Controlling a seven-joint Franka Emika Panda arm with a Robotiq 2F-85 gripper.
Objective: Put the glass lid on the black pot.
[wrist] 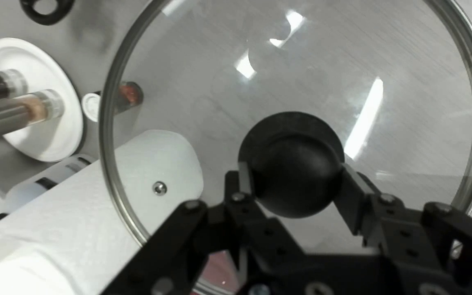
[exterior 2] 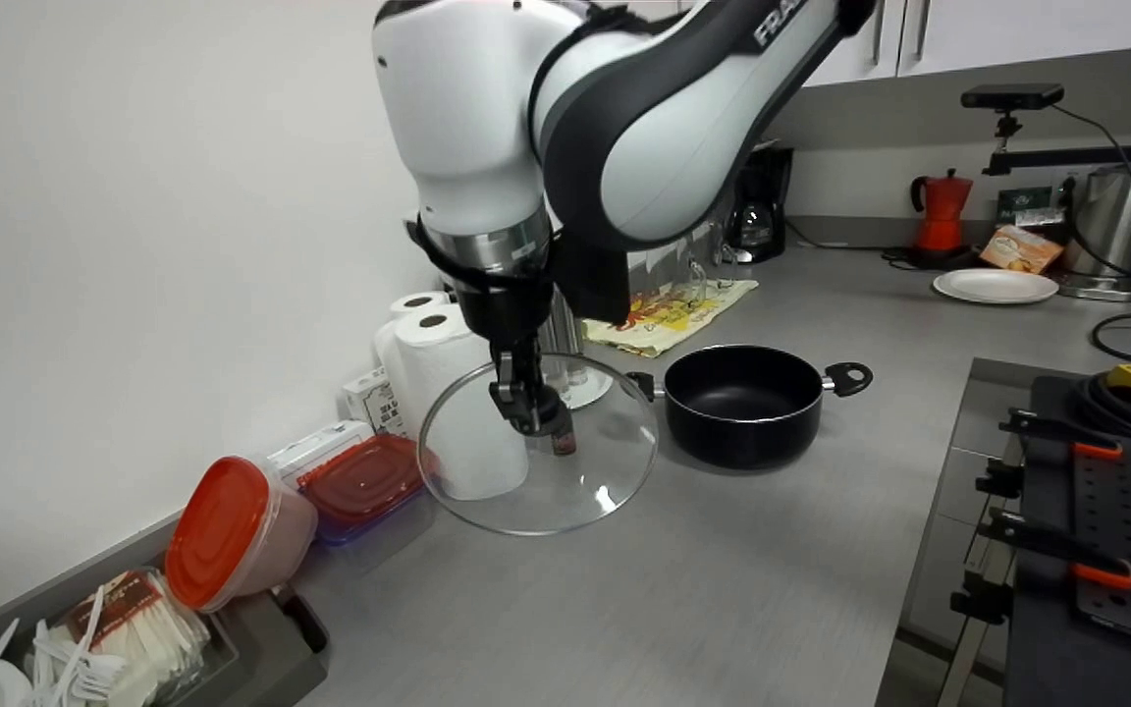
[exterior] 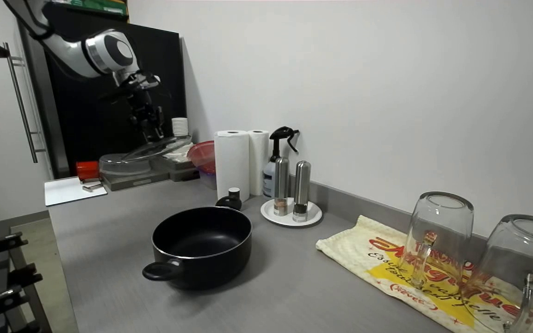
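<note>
Gripper [wrist: 297, 180] grasps black knob [wrist: 295, 176] of glass lid [exterior 2: 575, 491], fingers [wrist: 350, 209] either side. Lid hangs tilted beneath gripper, above counter [exterior 2: 624, 609]. Black pot [exterior 2: 742, 427] stands on counter, lower than gripper, apart from it, top open. Paper towel roll [exterior: 232, 166] upright near gripper, partly seen through lid.

Held up tilted above the desk [exterior 2: 624, 619] by its black knob [wrist: 297, 180]: a round, clear glass lid [exterior 2: 551, 481], metal-rimmed. Well apart, upright and open on the desk: a wide black pot [exterior: 215, 261], shallow, with short handles [exterior: 160, 272] on opposite sides.
</note>
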